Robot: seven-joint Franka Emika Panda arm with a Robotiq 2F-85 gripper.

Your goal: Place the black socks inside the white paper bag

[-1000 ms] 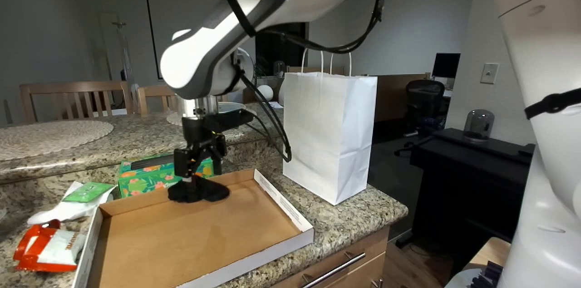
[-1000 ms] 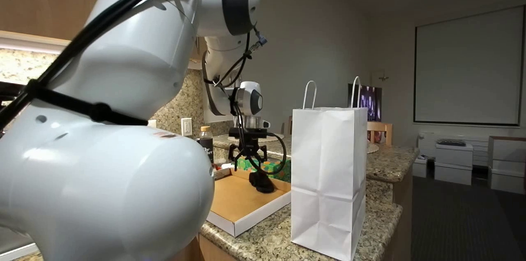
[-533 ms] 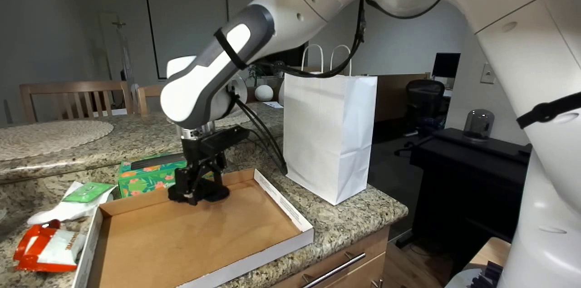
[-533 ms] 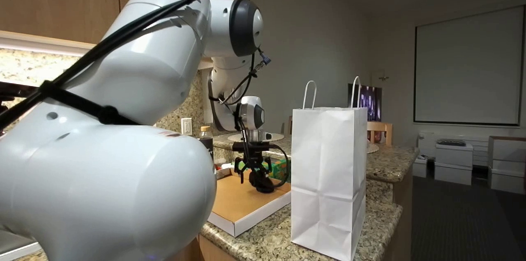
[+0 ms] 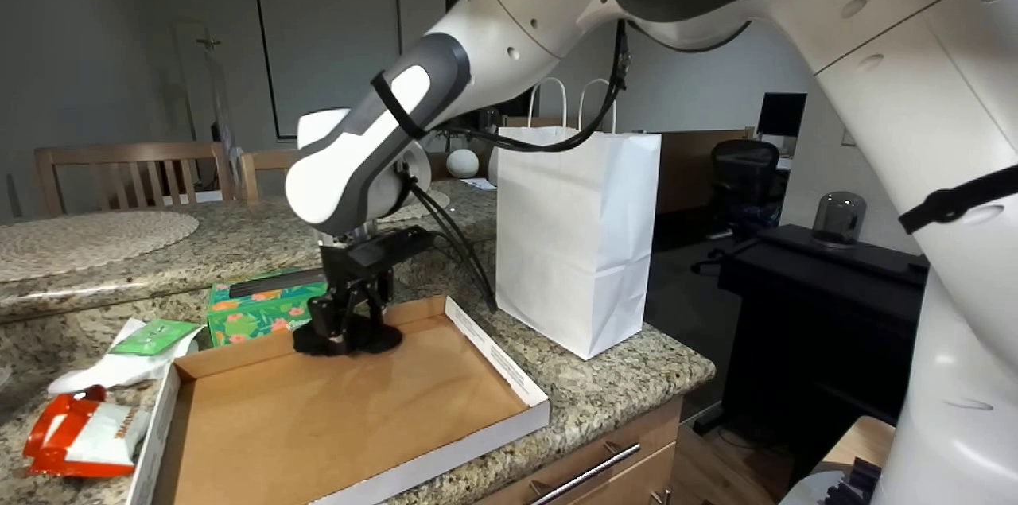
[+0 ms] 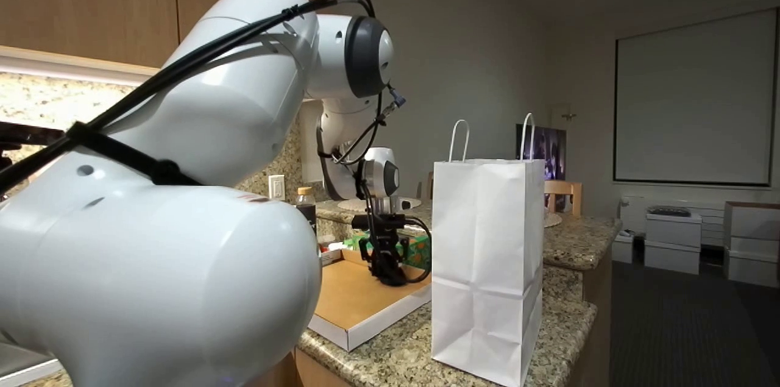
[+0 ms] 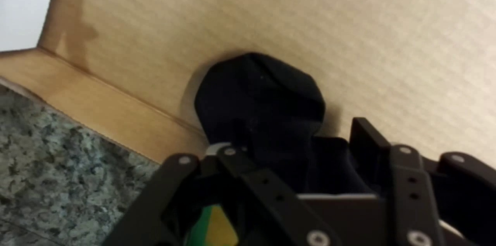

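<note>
Straddling one sock bundle [image 7: 263,110]: one claw [image 7: 297,142]

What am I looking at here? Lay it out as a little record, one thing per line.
Clothing: black fabric socks, lying in a shallow brown cardboard tray
Machine part: black claw, jaws apart, socks between them; firm grip unclear
Container: white paper bag, upright on the speckled stone counter
Nearby: green flower-patterned box, shiny red-and-white packet
Progress: socks not yet in the bag
</note>
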